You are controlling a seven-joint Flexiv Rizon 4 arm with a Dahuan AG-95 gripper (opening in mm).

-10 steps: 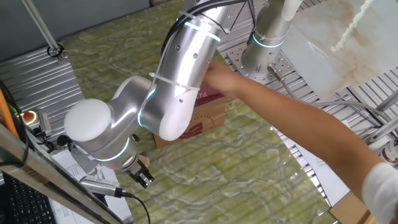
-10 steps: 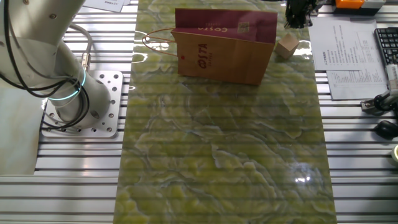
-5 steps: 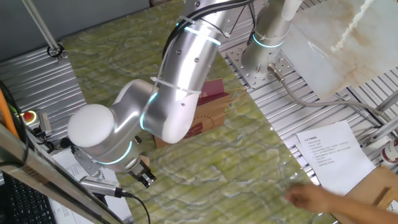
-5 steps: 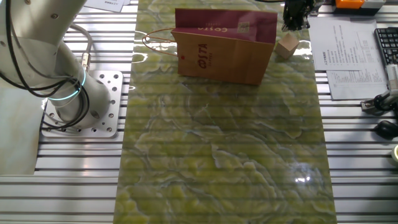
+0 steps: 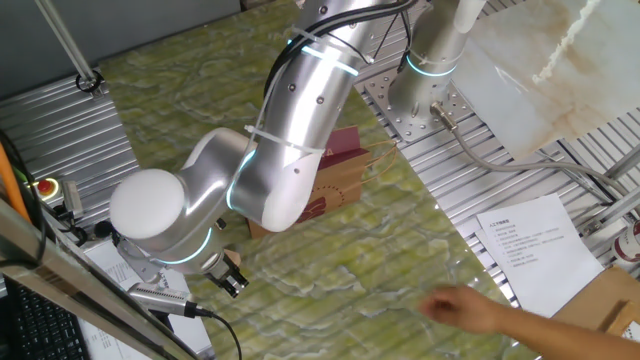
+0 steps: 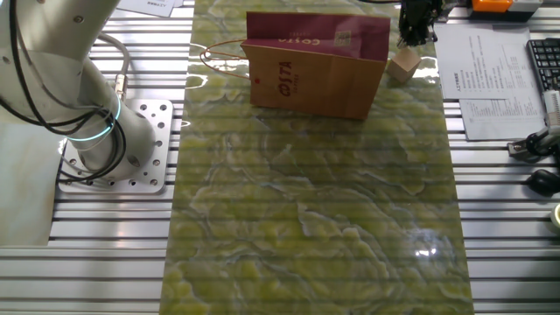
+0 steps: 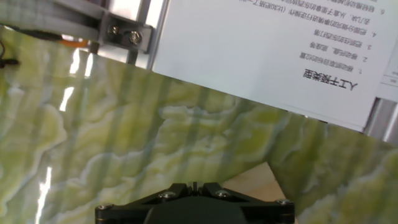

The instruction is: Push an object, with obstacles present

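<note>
- The hand (image 6: 418, 26) hangs low at the far right corner of the surface (image 6: 315, 219), right up against the small wooden cube (image 6: 403, 65). Judging by this, it is set behind the cube so that a shove can carry it along.
- In the hand view the fingers meet at one seam, so the hand looks clenched and grasps nothing, a blunt tip that suits pushing rather than lifting.
- In that view the cube (image 7: 256, 182) shows only as a tan corner peeping out just past the fingertips. I cannot tell whether they touch.
- The paper bag (image 6: 317, 66) lies just left of the cube, its maroon band toward the far edge and its string handles trailing left. It blocks any straight path leftward, so a push probably has to run toward the near side.
- From the one fixed view the arm (image 5: 290, 140) bends over the bag (image 5: 335, 180) and hides the cube.
- The surface is a green-and-cream marbled mat, glossy, laid over slatted aluminium rails.
- Around it lie printed sheets (image 6: 490, 74), a keyboard (image 6: 544, 66) on the right and the arm's bolted base (image 6: 122, 144) on the left. A person's hand (image 5: 465, 305) reaches over the mat's edge in the one fixed view.
</note>
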